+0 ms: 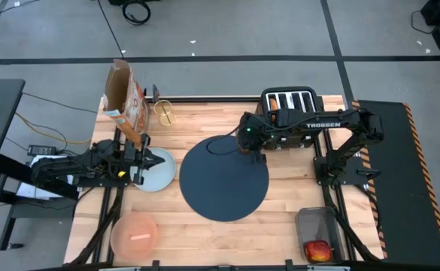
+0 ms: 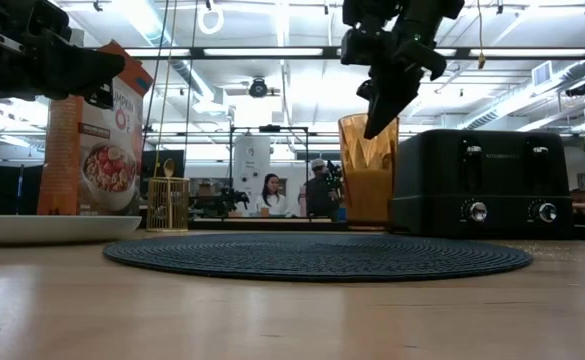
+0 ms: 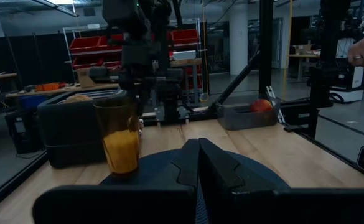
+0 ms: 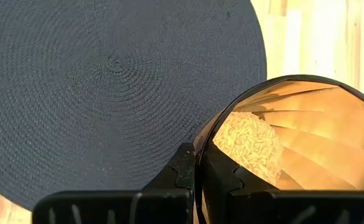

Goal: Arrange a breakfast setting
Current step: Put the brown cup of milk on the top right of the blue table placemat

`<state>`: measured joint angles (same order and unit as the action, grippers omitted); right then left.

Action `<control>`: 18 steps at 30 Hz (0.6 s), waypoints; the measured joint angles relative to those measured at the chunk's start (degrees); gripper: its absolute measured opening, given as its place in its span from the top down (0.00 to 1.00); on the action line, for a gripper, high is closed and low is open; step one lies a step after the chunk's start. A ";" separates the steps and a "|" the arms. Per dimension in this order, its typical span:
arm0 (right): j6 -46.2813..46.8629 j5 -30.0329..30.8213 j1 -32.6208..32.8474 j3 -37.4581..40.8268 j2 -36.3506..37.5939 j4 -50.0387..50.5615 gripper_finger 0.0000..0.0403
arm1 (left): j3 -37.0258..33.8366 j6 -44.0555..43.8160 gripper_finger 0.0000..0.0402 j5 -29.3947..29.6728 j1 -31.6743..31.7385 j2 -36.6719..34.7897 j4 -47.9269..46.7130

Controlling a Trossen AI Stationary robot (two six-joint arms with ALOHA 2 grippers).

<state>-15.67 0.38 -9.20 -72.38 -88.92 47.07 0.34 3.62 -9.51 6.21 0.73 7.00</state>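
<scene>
Dark-blue mat (image 1: 223, 179) as my reference, lying flat at the table's middle. Amber tumbler (image 2: 368, 168) stands upright on the mat's far edge, just in front of the black toaster (image 2: 484, 182); I see my right gripper (image 2: 380, 118) at its rim, fingers closed on it, holding the tumbler. My left gripper (image 1: 159, 159), closed and empty, hovers over the pale-blue plate (image 1: 156, 175) just left of the mat.

Right hand (image 1: 258, 156) over dark-blue mat (image 1: 223, 187) edge.
</scene>
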 joint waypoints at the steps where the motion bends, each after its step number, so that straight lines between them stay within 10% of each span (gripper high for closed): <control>1: -0.02 -0.03 -0.04 0.00 0.00 0.09 0.96 | 0.00 -0.02 0.96 0.00 0.00 0.00 -0.01; 18: -4.82 -4.33 -2.23 0.00 0.00 -0.81 0.96 | 0.00 0.00 0.96 0.01 -0.01 0.00 -0.02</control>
<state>-20.49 -3.95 -11.43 -72.38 -88.92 46.26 0.34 3.62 -9.51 6.21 0.73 6.98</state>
